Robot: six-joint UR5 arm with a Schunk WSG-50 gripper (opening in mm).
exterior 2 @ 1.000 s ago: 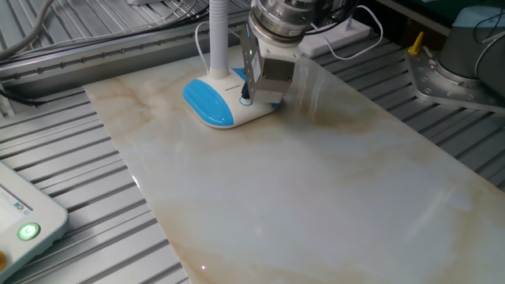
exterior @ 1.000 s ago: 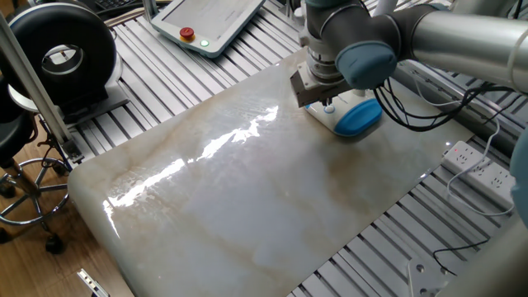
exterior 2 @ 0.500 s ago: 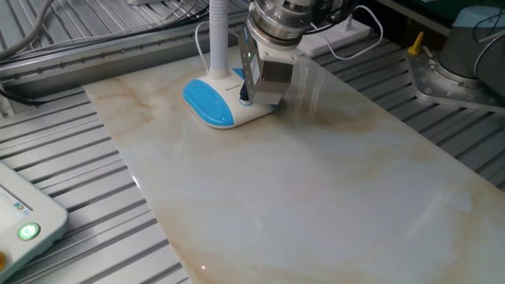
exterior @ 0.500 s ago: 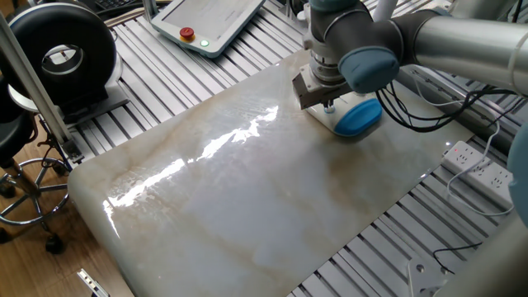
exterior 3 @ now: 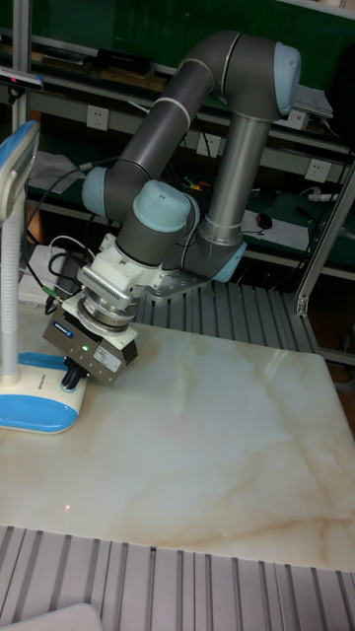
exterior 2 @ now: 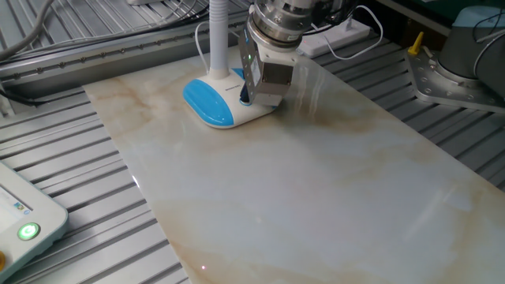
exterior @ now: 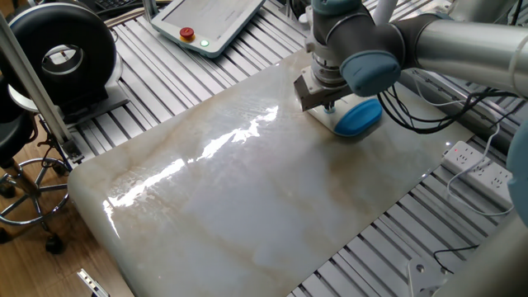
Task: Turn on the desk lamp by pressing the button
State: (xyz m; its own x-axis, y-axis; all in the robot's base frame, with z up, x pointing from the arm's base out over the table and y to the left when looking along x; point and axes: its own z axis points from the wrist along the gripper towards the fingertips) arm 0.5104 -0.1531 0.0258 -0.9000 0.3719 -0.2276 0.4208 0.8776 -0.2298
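While the gripper (exterior 2: 248, 98) hung over the white middle of the desk lamp (exterior 2: 222, 102), its dark tips sat right at the oval base, where the button would be — though the button itself was hidden under the tool in every view. The lamp stood at the far edge of the marble table (exterior 2: 316, 197), its slim white neck (exterior 2: 217, 35) rising just beside the gripper. The fingers were nearly closed, their dark tips held together. Judging from this, the press was best made straight down and gently — a short, centred push, without sliding sideways off the base or nudging the neck — then a clean lift to check for light.
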